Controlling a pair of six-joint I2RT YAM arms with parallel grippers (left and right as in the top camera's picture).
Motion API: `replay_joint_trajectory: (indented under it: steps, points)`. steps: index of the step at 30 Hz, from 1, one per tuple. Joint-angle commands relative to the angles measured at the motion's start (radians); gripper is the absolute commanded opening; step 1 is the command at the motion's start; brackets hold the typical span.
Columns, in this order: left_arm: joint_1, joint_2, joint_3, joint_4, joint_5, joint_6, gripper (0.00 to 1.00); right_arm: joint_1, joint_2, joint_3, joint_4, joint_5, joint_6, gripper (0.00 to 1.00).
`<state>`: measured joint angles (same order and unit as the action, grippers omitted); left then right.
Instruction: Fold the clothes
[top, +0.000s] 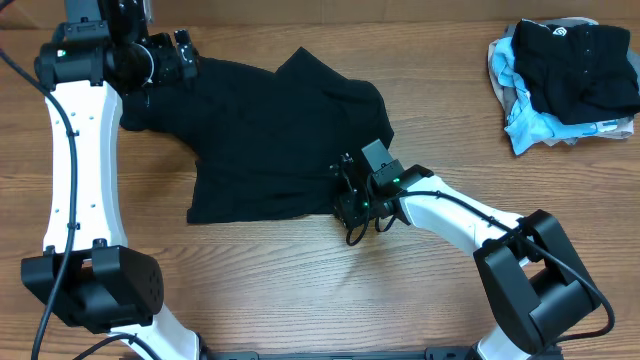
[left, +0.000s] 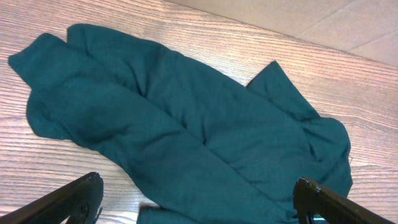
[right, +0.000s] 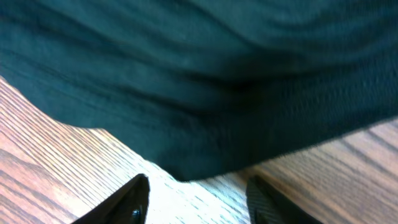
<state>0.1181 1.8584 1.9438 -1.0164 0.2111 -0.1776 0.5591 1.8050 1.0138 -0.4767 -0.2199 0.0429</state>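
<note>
R gripper (right: 199, 196) fingers apart, black shirt (right: 205, 81) near-right hem corner just ahead btwn them. Shirt runs far-left to near-right. L gripper (left: 199, 202) wide apart over far-left end.

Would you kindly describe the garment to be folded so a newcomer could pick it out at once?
On the wooden table, look left of centre, away from the heap of clothes in the far right corner. The black garment lies alone, spread out, the right end effector at its near right corner. Unlike the heap's black piece, it is not piled on light blue fabric.
</note>
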Motion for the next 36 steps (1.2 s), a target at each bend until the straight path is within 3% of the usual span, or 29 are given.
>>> replay_joint_trajectory:
  steps: [1, 18, 29, 36]
  points:
    - [-0.013, 0.027, 0.009, 0.0, -0.01, 0.003, 1.0, -0.002, -0.009, 0.022, 0.02, 0.017, -0.058, 0.53]
    - [-0.023, 0.032, 0.009, 0.003, -0.009, 0.021, 1.0, -0.005, -0.009, 0.021, 0.109, 0.035, -0.133, 0.55]
    - [-0.029, 0.033, 0.008, 0.001, -0.009, 0.021, 1.0, -0.005, -0.009, 0.02, 0.066, -0.022, -0.34, 0.69]
    - [-0.032, 0.034, 0.008, 0.003, -0.009, 0.021, 1.0, -0.016, -0.006, 0.02, 0.086, -0.022, -0.374, 0.63]
